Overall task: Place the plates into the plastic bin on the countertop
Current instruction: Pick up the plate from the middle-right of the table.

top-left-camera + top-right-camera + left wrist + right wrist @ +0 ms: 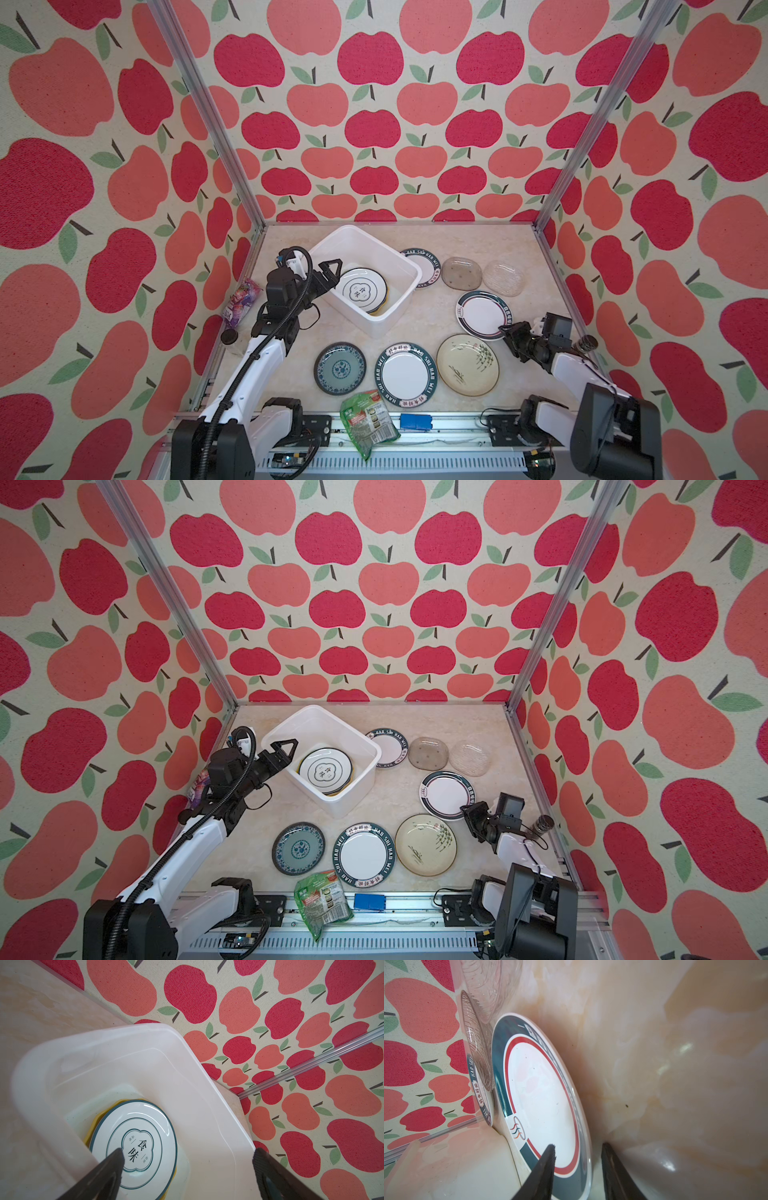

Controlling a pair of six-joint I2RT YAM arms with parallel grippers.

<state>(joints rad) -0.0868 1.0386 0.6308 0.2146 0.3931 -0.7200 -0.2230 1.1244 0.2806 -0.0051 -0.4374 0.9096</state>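
The plastic bin (386, 324) (324, 712) (145, 1059) stands at the back left of the countertop (415, 324). In it a white plate with a green line rim (360, 289) (137, 1140) lies on a yellow plate (93, 1126). My left gripper (336, 274) (291, 753) (188, 1153) hangs open and empty over the bin's left rim. My right gripper (503, 328) (463, 808) (578, 1146) is partly open, its jaws astride the near edge of a green-and-red-rimmed plate (482, 313) (542, 1095) that lies flat. A gap shows beside the rim.
On the countertop lie a small lettered plate (424, 268), a smoky glass plate (461, 272), a clear glass plate (503, 277), a blue-green plate (340, 368), a large lettered plate (405, 374) and a cream plate (467, 365). A green snack packet (368, 419) overhangs the front rail.
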